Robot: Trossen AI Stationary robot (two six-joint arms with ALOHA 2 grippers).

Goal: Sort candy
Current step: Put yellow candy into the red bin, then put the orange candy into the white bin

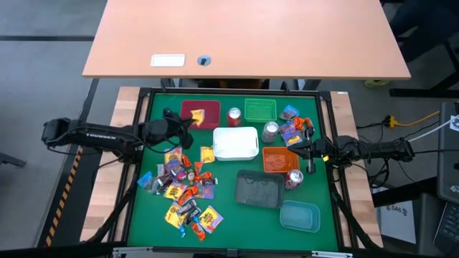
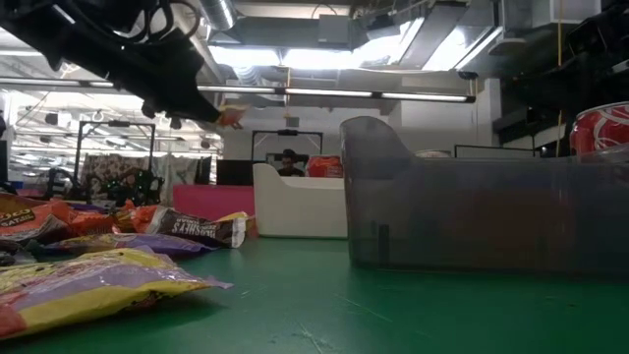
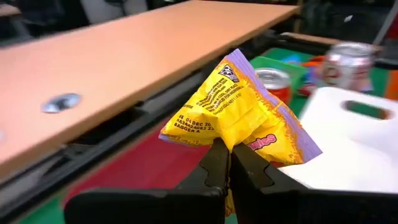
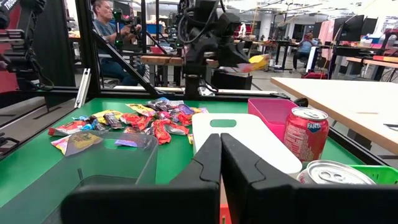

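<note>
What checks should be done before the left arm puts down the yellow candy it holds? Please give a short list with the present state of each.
1. Grip: the left gripper is shut on the yellow candy. Ok.
2. Position: left gripper is near the dark red tray, which is still empty. Ok.
3. Exactly over the tray: cannot tell.
4. Obstacles: the red can stands beside that tray, upright and apart from it. Ok.
5. Right gripper is shut, empty, on the far side by the orange tray. Ok.
6. Candy pile remains unsorted on the green mat. Not ok.
</note>
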